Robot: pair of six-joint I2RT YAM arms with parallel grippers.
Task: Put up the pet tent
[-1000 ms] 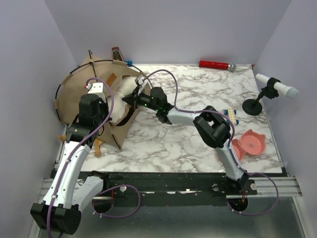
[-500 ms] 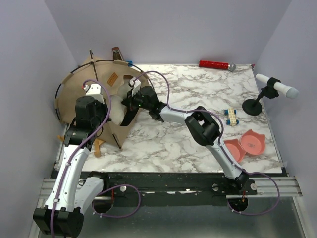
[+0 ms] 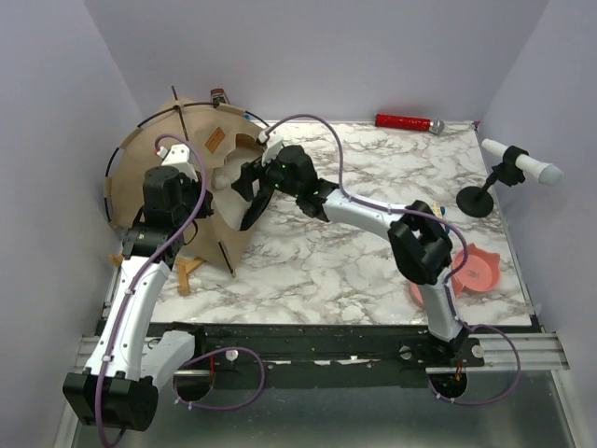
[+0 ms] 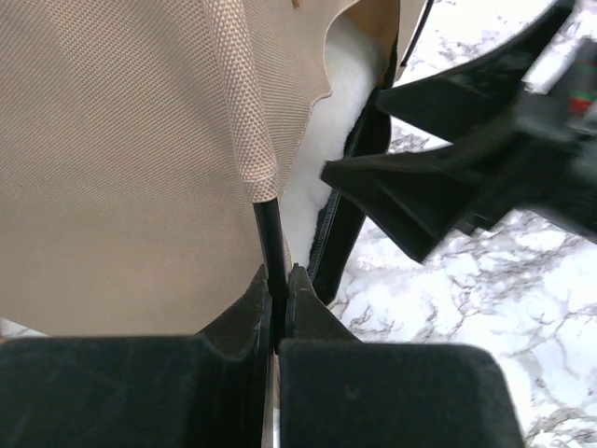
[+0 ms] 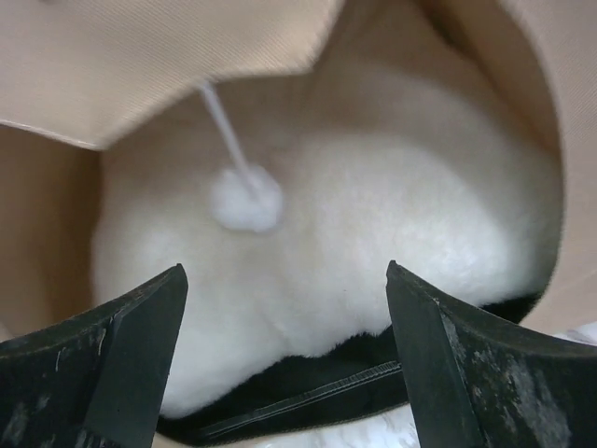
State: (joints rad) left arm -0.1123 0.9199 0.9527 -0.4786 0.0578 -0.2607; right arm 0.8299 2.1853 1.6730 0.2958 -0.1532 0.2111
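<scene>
We find the tent (image 3: pixel 135 173) at the far left corner of the table (image 3: pixel 373 271), its doorway facing right. A pillow (image 5: pixel 354 252) lies inside it, just behind the doorway. The left gripper (image 4: pixel 278 289) is at the tent's near side with a pole (image 4: pixel 270 233) between its fingers. The right gripper (image 3: pixel 250 182) reaches in from the right and hangs before the doorway — apart from the pillow. A tube (image 3: pixel 408 122) lies along the far edge, a stand (image 3: pixel 480 199) is at the right edge, and a bowl (image 3: pixel 474 269) lies nearer us on the right — partly under the right arm.
</scene>
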